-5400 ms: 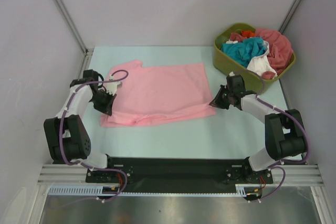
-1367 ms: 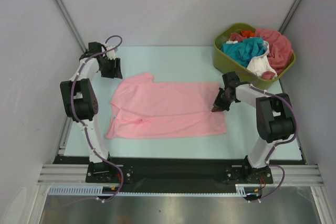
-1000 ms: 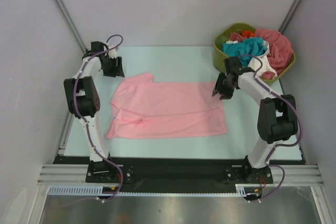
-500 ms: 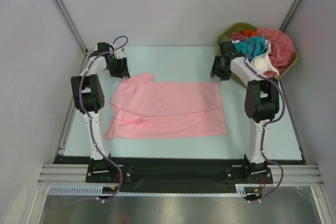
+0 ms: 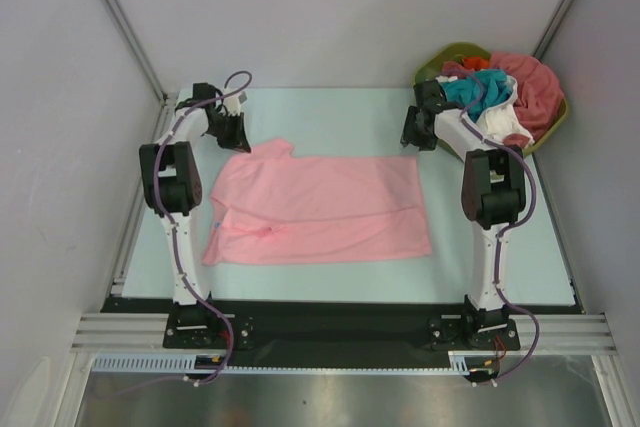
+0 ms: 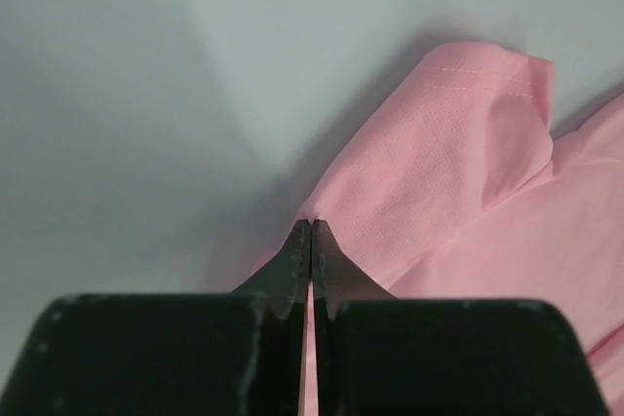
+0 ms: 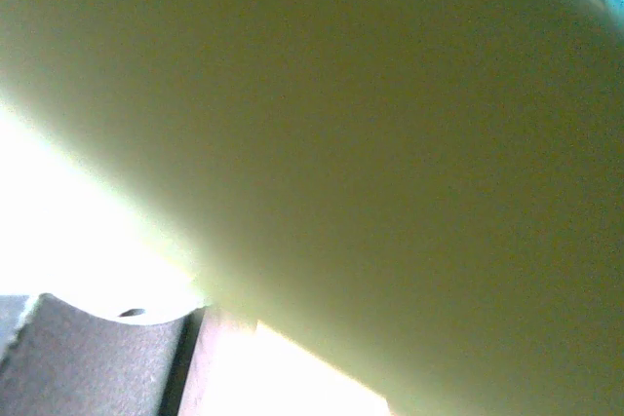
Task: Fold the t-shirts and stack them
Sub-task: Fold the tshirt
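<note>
Left gripper: closed, pinching pink shirt sleeve edge.
Shirt body: 4 o'clock from it, long axis 9–3.
Right gripper: opening unclear, beside tub.

A pale mint desk is enclosed by plain grey-white walls at the back and on both sides. Slanted metal struts are seen in the back corners. An olive-green tub is set on the desk's far right corner, close to the side wall. In the right wrist view the picture is almost filled by its smooth green wall. A black plate is laid along the near edge, with a silver rail just below it.
</note>
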